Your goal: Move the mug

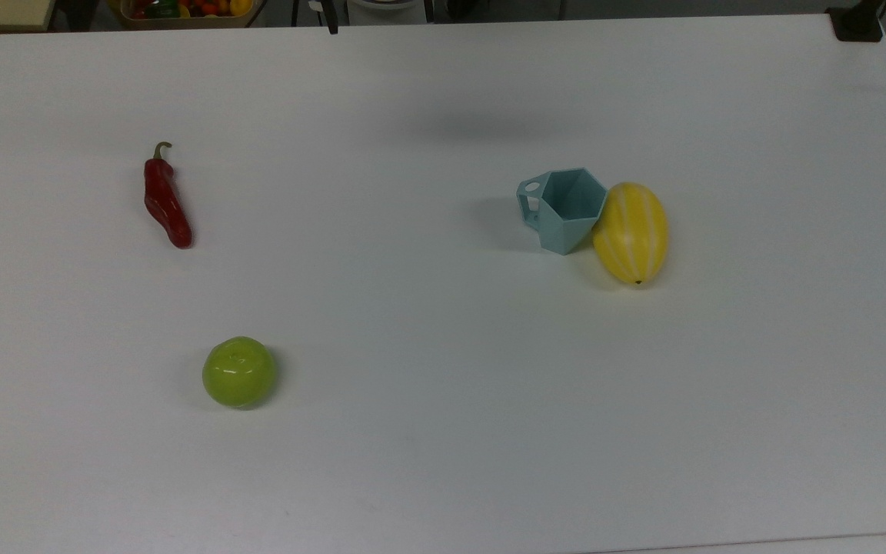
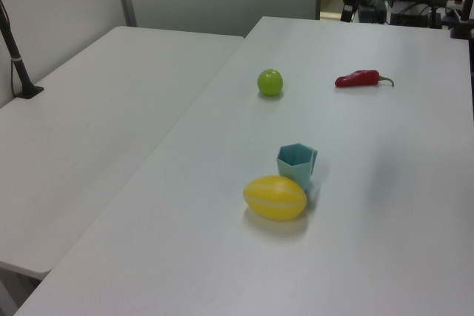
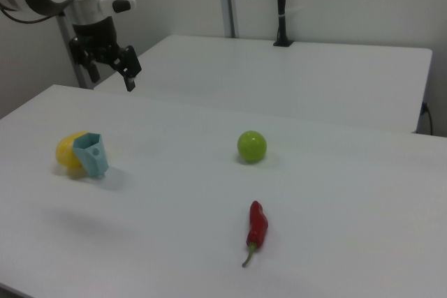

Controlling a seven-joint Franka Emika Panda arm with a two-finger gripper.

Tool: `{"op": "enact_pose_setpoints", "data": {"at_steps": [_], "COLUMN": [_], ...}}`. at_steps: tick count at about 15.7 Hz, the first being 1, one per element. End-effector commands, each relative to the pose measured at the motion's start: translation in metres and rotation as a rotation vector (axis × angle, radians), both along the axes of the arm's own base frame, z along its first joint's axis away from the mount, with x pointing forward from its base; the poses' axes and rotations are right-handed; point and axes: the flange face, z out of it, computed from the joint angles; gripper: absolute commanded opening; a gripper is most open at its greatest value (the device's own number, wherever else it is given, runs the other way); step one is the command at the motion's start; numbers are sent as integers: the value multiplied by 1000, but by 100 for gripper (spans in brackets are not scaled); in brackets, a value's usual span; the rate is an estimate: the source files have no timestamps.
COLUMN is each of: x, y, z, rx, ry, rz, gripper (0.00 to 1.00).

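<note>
Mug [image 1: 564, 208] stands upright on the white table [image 1: 443, 431], touching the yellow melon [image 1: 631, 231] on the top view's right, handle toward the top view's left. I see the gripper [image 3: 110, 73] in the right view hanging above the table, well apart from the mug, fingers spread and holding nothing. Green apple [image 1: 238, 372] and red chili [image 1: 165, 197] lie well apart, on the top view's left.

1. In the top view the mug [image 1: 564, 209] stands on the table [image 1: 443, 462], touching the melon [image 1: 631, 232] on its right
2. The pepper [image 1: 166, 198] lies far to the top view's left
3. The apple [image 1: 238, 372] sits below the pepper
</note>
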Motion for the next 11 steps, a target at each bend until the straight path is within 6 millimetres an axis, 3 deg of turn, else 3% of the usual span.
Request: {"op": "enact_pose_setpoints", "data": {"at_steps": [1, 9, 11], "x": [-3, -16, -16], "y": [4, 23, 29], "z": [-4, -25, -34], "rx": [-6, -48, -50], "ry": [7, 68, 75], "rz": [76, 521, 560], "gripper": [100, 100, 100]}}
